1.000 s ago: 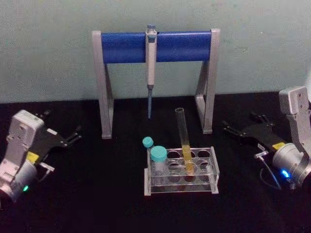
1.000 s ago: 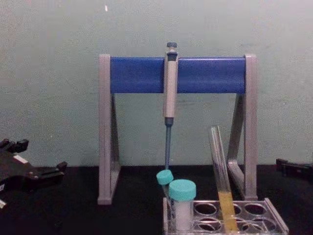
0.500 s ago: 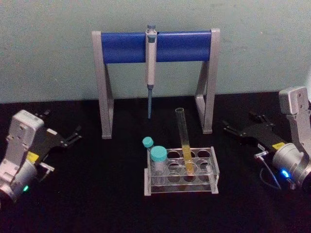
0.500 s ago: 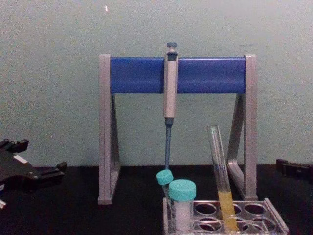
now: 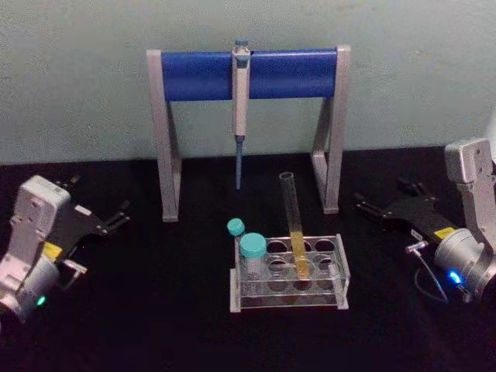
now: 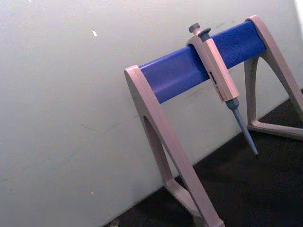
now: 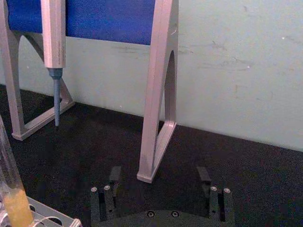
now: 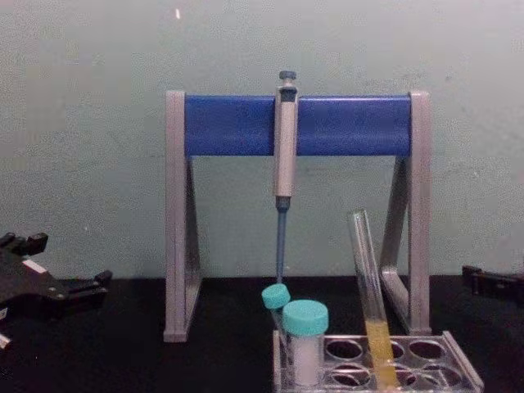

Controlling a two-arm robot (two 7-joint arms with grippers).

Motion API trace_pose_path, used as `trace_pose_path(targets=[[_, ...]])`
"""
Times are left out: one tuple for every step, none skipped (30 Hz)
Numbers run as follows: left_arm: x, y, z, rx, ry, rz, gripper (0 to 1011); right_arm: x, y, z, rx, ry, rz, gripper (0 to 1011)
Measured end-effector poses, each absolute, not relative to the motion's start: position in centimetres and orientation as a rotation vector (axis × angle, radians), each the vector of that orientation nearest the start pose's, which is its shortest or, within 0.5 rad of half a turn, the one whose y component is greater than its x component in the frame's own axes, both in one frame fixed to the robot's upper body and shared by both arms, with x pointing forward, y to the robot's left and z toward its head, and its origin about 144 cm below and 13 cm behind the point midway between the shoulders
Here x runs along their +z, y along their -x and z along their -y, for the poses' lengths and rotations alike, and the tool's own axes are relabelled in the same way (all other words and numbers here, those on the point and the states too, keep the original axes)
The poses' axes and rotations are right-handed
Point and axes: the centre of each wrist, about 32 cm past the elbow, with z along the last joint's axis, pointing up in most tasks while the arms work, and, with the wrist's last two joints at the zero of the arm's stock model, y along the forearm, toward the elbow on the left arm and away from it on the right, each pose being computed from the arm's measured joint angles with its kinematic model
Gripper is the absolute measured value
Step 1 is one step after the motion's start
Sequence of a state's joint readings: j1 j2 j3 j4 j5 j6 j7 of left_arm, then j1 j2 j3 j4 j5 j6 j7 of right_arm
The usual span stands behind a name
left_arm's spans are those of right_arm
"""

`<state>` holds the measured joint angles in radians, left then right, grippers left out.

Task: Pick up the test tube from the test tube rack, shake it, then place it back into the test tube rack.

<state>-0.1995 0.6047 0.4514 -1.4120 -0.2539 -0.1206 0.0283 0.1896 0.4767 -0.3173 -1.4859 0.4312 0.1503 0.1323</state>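
While nothing has yet been lifted, the head view shows the test tube (image 5: pixel 293 221) seated in a middle hole of the test tube rack (image 5: pixel 288 273), leaning toward eleven o'clock because the hole is wider than the glass. Its open upper length stands clear above the rack, which gives an easy place to pinch. The left gripper (image 5: pixel 108 221) hovers above the black tabletop (image 5: pixel 155 325) at nine o'clock from the rack, the right gripper (image 5: pixel 387 208) at three o'clock, both well apart from it, fingers spread and empty.

From the left wrist, a grey stand (image 6: pixel 161 142) carries a pipette (image 6: pixel 220 85) hooked over its blue bar so the tip hangs free.

From the right wrist, that arm's fingers (image 7: pixel 115 176) stand parted around nothing, aimed past the stand's leg.

From the chest, two teal-capped vials (image 8: pixel 304 340) sit at nine o'clock from the tube, so an approach from the right looks less crowded.
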Motion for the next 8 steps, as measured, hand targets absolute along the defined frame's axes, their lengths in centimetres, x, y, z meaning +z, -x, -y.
trace_pose_path(targets=[[113.98, -48.86, -30.97, 1.248, -0.304, 0.285, 1001, 116.78, -49.89, 28.66, -1.199, 0.202, -0.070, 1000], [113.98, -48.86, -30.97, 1.248, -0.304, 0.285, 1002, 116.78, -49.89, 28.66, -1.199, 0.202, -0.070, 1000], [113.98, -48.86, -30.97, 1.248, -0.304, 0.285, 1001, 116.78, -49.89, 28.66, -1.199, 0.202, -0.070, 1000], [113.98, -48.86, -30.97, 1.248, -0.304, 0.285, 1001, 116.78, -49.89, 28.66, -1.199, 0.202, -0.070, 1000], [113.98, -48.86, -30.97, 1.248, -0.304, 0.285, 1001, 116.78, -49.89, 28.66, -1.199, 0.202, -0.071, 1000], [113.98, -48.86, -30.97, 1.248, -0.304, 0.285, 1001, 116.78, -49.89, 28.66, -1.199, 0.202, -0.070, 1000], [113.98, -48.86, -30.97, 1.248, -0.304, 0.285, 1001, 116.78, -49.89, 28.66, -1.199, 0.202, -0.070, 1000], [113.98, -48.86, -30.97, 1.248, -0.304, 0.285, 1001, 116.78, -49.89, 28.66, -1.199, 0.202, -0.070, 1000]])
